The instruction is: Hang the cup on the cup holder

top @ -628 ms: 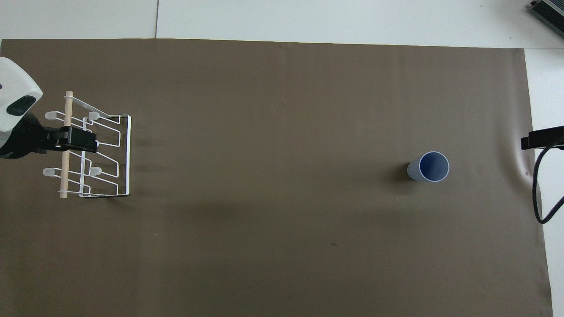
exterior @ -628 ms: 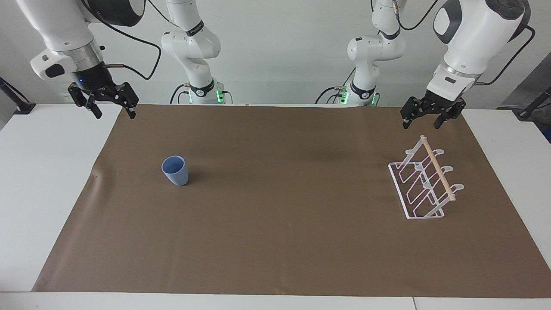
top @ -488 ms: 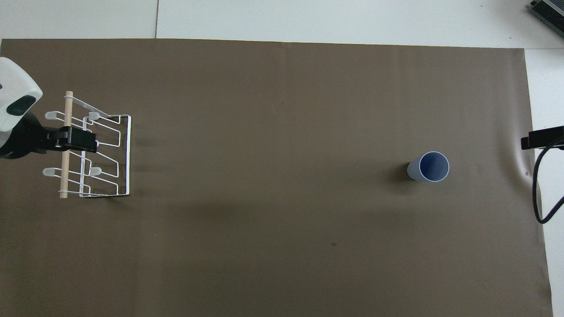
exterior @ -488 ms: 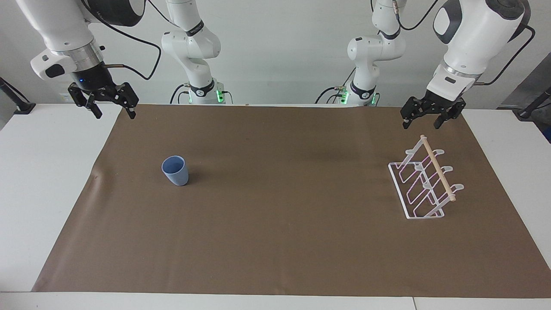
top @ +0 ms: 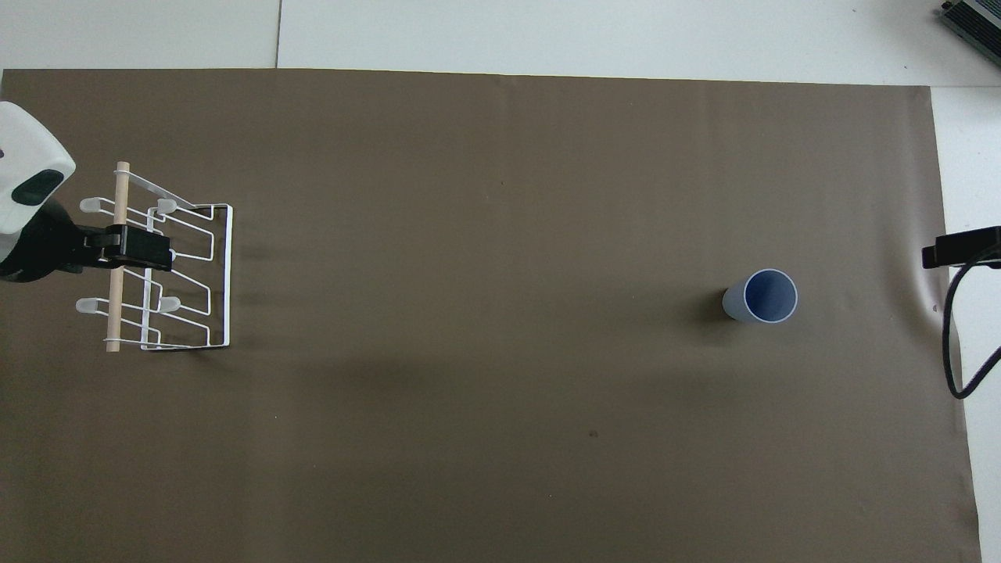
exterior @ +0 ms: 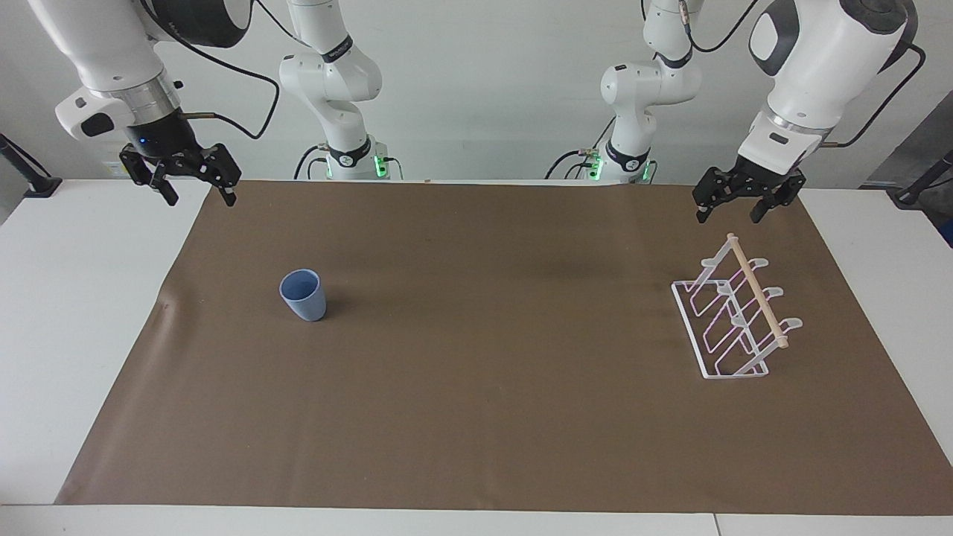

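Currently the small light blue tapered plastic cup (exterior: 303,295) stands upright, mouth up, on the brown paper mat (exterior: 491,417) toward the right arm's end of the table, with nothing touching it. The white wire cup holder with a light wooden dowel across its top (exterior: 733,320) sits well apart from it, at the left arm's end of the mat.

Right gripper (exterior: 195,190): raised over the middle of the mat's right-arm end, fingers spread, holding nothing. Left gripper (exterior: 728,208): raised above the holder's middle, fingers likewise spread and empty (from overhead it seems to lie across the dowel, but the facing view shows it clear of the rack); this arm appears to wait.

Key relation: the cup lies on the right arm's side, slightly nearer the robots than the right gripper and somewhat toward the table's middle. The right arm is plainly the nearer one; the left would have to cross nearly the whole mat. The cup's long axis is vertical, so a grasp from the side across its wall, or from above over the rim, both look open.

Judgement: the task has not begun in effect; the cup is ungrasped and no prong is loaded. The prongs slant upward toward the dowel, so the cup will probably need inverting before it goes on.
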